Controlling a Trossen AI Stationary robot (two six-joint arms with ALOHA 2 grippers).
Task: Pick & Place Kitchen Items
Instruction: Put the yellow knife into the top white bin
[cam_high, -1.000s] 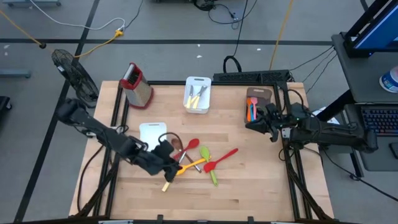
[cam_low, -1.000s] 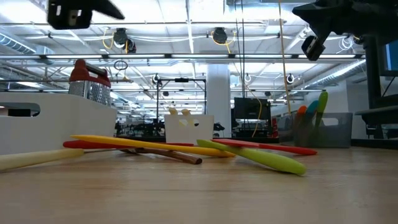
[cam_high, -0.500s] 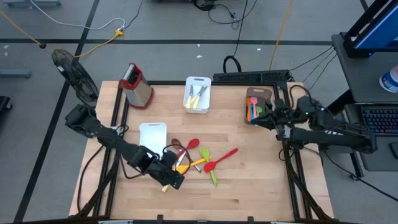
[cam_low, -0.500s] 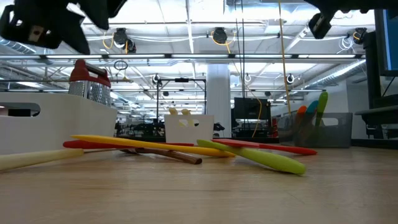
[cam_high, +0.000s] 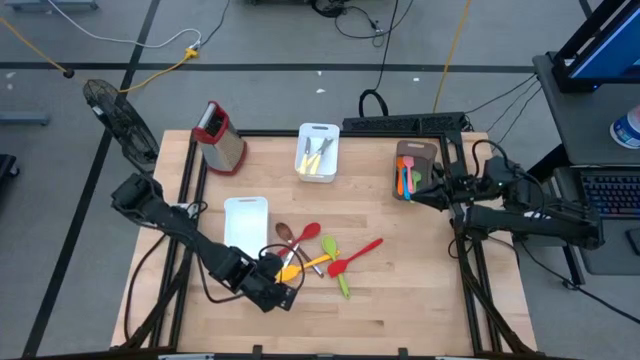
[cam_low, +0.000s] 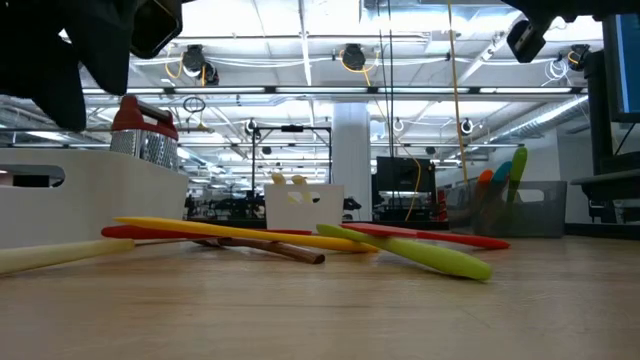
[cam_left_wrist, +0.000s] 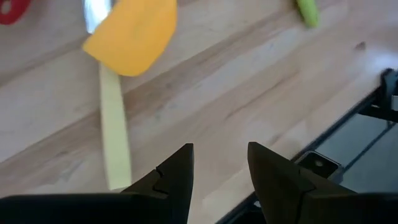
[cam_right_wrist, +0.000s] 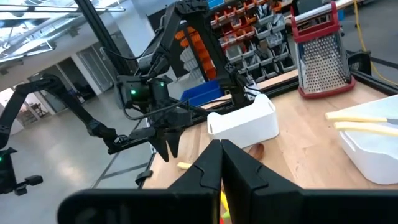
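From above, the left gripper (cam_high: 283, 296) hovers lower centre, beside the yellow silicone spatula and a metal utensil's pale handle (cam_high: 281, 281).

Its wrist view shows fingers (cam_left_wrist: 176, 176) apart, handle running lengthwise just left.

Right gripper (cam_right_wrist: 220, 151): pinched together, idle.

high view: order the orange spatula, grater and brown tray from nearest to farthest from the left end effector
From the left end effector:
1. Orange spatula, just beside it in the pile.
2. Grater, far-left corner.
3. Brown tray, right side, by the right arm.
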